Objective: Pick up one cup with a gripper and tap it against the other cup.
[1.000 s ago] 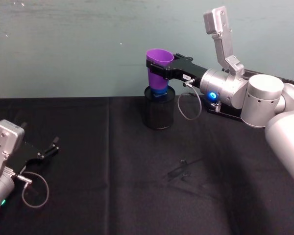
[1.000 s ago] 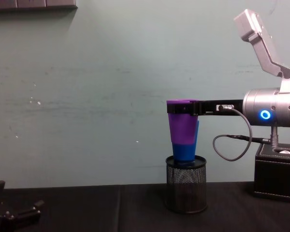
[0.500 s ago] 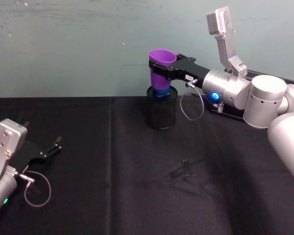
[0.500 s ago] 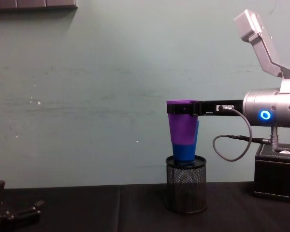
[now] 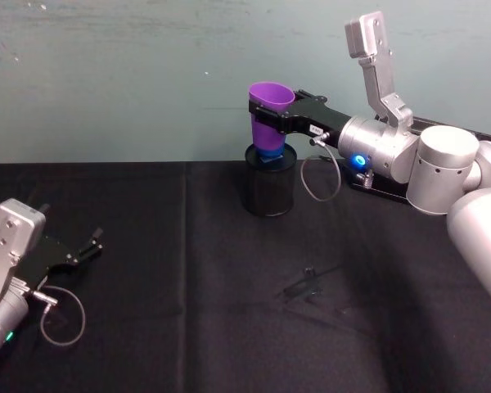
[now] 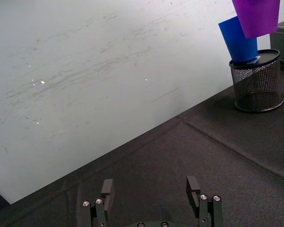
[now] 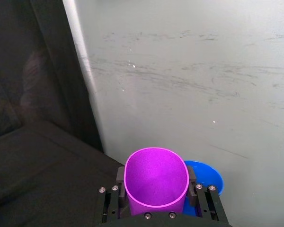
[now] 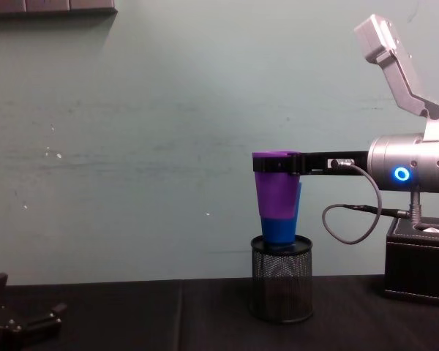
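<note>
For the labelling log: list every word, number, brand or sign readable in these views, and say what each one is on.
No text here can be read.
White label on the body of the right gripper, which holds the purple cup: too small to read.
Purple cup, blue cup, mesh pen holder: no print visible.
Left gripper, parked low on the robot's left: no markings visible.

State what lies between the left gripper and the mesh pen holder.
Bare black cloth, nothing else; the head view shows that stretch from the left gripper to the mesh pen holder.
</note>
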### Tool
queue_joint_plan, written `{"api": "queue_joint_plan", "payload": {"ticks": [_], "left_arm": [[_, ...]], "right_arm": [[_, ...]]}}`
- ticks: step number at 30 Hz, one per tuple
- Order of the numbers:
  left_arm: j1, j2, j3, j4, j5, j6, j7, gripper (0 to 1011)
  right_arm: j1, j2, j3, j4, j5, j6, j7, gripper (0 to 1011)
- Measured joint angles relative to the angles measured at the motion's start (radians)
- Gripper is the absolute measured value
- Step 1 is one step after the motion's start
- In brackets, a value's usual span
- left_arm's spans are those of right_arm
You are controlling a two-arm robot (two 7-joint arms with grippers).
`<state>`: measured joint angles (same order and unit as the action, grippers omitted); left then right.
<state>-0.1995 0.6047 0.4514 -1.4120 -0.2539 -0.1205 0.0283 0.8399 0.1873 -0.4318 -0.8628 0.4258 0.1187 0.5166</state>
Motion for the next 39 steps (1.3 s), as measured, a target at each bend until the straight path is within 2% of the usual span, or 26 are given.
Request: {"api": "queue_joint_plan", "payload": {"ticks": [39], "left_arm": [[0.000, 0.000, 0.000, 0.000, 0.000, 0.000, 0.000, 1000]], "right_arm": [[0.000, 0.000, 0.000, 0.000, 0.000, 0.000, 0.000, 715]]}}
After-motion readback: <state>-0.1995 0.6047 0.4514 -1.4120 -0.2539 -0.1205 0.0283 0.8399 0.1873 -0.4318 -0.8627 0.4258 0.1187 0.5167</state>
